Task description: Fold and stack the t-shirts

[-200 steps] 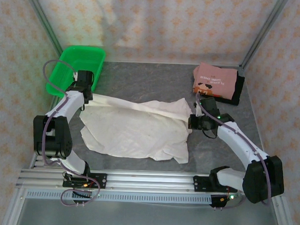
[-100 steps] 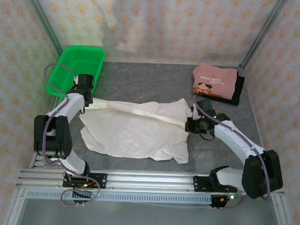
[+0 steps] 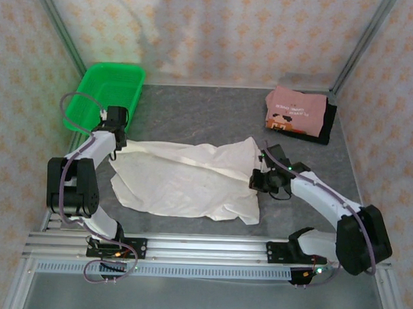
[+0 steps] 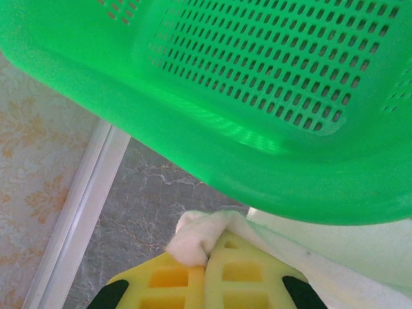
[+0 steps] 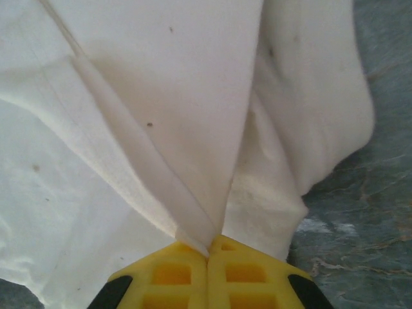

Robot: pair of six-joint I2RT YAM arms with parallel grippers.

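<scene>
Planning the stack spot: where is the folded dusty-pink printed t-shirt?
Top view: the folded dusty-pink printed t-shirt lies in the far right corner of the table, atop a folded black t-shirt, beyond the right gripper.

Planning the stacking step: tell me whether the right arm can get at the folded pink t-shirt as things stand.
Probably not yet. The table between the right gripper and the pink t-shirt looks free, but the gripper is shut on the cream t-shirt and would have to let go first.

White arms, black joints — yellow fingers (lilac cables).
</scene>
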